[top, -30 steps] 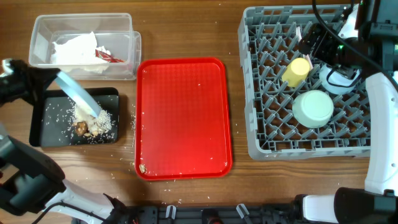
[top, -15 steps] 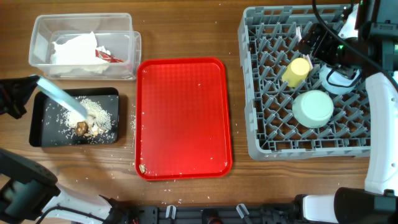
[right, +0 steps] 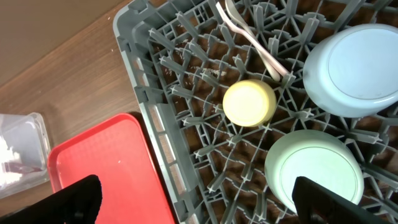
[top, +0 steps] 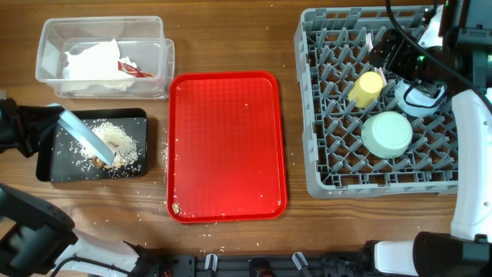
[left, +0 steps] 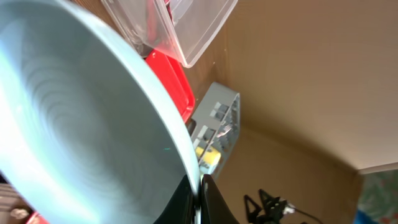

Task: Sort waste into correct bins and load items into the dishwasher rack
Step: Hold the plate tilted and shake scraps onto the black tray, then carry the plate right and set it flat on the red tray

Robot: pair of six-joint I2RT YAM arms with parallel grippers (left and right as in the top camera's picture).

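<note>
The worktop is a brown wooden table [top: 223,38] with its grain running left to right, under soft, even light without hard shadows. Past its right edge, the left wrist view shows a plain tan wall [left: 305,81] and the black right gripper.

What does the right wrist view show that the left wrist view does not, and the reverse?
Only right wrist: a clear view of the white spoon, mint-green bowl and light blue saucer in the grey rack. Only left wrist: the light blue plate, filling most of the frame. Both: yellow cup, grey rack, red tray, clear tub.
</note>
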